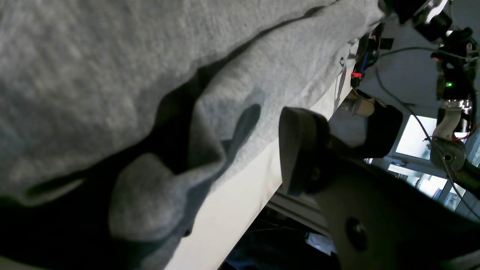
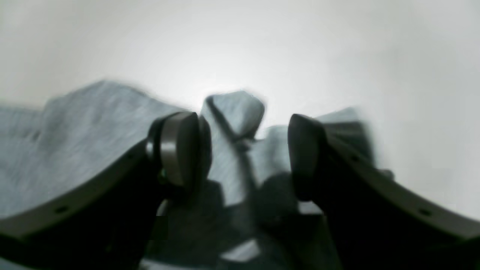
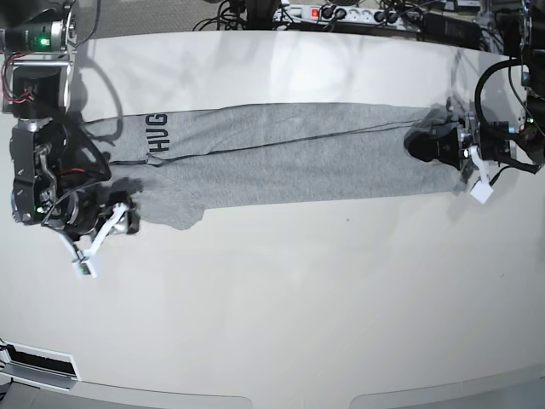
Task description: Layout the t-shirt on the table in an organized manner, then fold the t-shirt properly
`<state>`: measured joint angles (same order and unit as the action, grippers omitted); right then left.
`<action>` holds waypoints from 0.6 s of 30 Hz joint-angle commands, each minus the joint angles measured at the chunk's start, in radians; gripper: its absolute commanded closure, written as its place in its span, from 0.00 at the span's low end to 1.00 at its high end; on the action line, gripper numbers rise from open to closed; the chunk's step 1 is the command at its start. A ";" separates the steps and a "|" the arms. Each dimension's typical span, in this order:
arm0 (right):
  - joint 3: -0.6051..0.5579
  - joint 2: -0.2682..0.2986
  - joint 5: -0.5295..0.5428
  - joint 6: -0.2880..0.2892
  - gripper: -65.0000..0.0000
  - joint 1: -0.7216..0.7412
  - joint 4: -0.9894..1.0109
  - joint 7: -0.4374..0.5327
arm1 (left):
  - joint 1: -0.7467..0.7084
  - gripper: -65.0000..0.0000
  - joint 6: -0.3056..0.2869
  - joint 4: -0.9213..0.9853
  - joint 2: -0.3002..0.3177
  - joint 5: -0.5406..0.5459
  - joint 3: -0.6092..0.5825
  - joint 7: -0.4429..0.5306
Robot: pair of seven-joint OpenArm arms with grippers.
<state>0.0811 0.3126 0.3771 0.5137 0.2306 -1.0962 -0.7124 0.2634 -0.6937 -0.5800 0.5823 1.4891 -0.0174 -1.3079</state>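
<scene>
Jaws first: the right gripper (image 2: 243, 155) stands open, its two pads apart with a raised fold of the t-shirt (image 3: 289, 158) and a dark seam between them, not yet pinched. In the base view this gripper sits at the shirt's lettered end, low beside a sleeve that bulges toward the near edge. The left gripper (image 1: 240, 123) is harder to read: one pad shows clear of the cloth over bare table (image 3: 281, 307), the other is hidden under a grey fold, so I cannot tell whether it clamps anything. From the base view its tip meets the shirt's opposite end.

The shirt lies stretched long and narrow across the far half of the table, doubled lengthwise, with a crease line running along it and the black lettering near the right arm's end.

Cloth like this looks light, limp and prone to sliding on a glossy top; it will probably sag and bunch wherever it is not held. Hems, seams and doubled folds seem the best places to pinch, since a single layer could slip out.

Room is generous toward the near side, where the tabletop is bare. The far side is tighter: cables and a power strip (image 3: 341, 14) lie just beyond the table's curved edge, well apart from the shirt.
</scene>
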 commanded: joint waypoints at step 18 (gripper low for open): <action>0.005 0.014 0.039 0.051 0.41 0.032 -0.013 0.019 | 0.013 0.46 -0.004 -0.007 0.017 -0.006 0.005 0.006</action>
<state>0.0811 0.3126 0.4065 0.5571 0.2390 -1.0962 -0.7113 0.2634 -0.6937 -0.5800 0.5816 1.4895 -0.0174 -1.3056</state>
